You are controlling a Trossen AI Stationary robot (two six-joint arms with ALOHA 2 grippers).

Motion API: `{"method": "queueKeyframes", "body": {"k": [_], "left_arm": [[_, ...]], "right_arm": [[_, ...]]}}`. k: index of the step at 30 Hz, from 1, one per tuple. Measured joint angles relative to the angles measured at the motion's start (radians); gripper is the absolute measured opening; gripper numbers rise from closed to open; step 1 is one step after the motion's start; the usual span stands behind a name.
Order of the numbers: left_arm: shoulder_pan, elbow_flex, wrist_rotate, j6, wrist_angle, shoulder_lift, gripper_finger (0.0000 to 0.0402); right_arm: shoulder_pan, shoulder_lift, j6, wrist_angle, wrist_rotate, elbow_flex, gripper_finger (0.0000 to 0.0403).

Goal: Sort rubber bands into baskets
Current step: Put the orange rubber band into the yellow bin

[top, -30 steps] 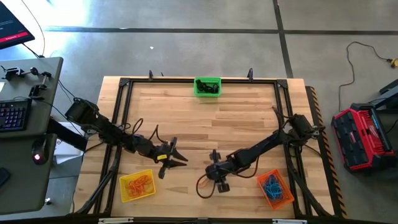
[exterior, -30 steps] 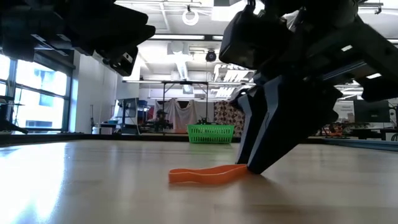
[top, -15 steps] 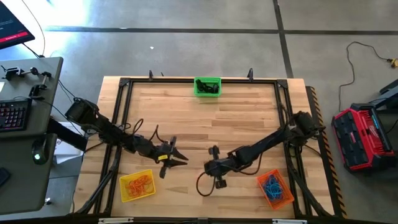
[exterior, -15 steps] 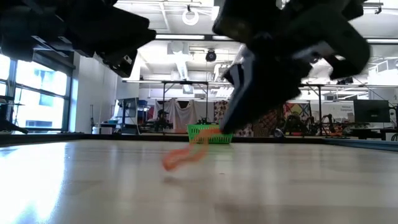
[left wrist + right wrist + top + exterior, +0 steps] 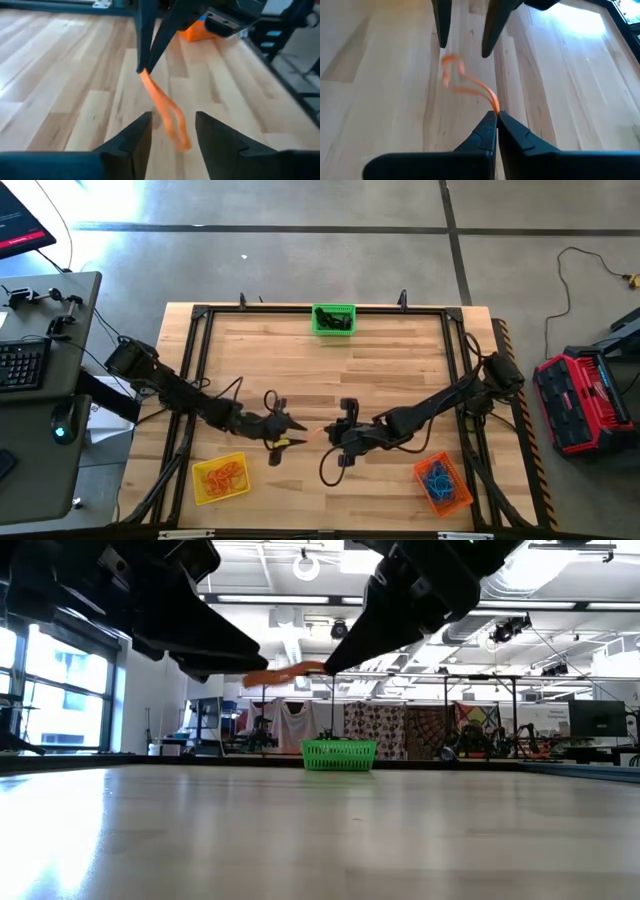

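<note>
A: Where was the orange band point(image 5: 162, 107)?

B: Above the table's point(image 5: 390, 360) middle, pinched at one end by the right gripper point(image 5: 497, 116).

A: And the left gripper point(image 5: 172, 131)?

B: Fingers spread, just beside the band's free end.

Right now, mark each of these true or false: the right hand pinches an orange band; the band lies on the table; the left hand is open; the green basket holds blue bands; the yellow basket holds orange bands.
1. The right hand pinches an orange rubber band. True.
2. The band lies on the table. False: it hangs in the air between the two hands.
3. The left hand is open. True.
4. The green basket holds blue bands. False: its contents look dark.
5. The yellow basket holds orange bands. True.
</note>
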Motion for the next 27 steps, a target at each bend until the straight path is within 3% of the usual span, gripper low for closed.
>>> {"method": "queueKeyframes", "body": {"k": [6, 13, 27], "left_arm": [[-0.008, 0.032, -0.077, 0.007, -0.138, 0.0, 0.0184], [-0.031, 0.066, -0.063, 0.008, -0.181, 0.0, 0.0208], [-0.035, 0.072, -0.106, -0.018, -0.214, 0.0, 0.0203]], "right_arm": [[0.0, 0.001, -0.011, 0.001, 0.005, 0.0, 0.0], [0.0, 0.001, -0.018, 0.034, 0.024, 0.0, 0.0], [0.001, 0.001, -0.018, 0.085, 0.041, 0.0, 0.0]]}}
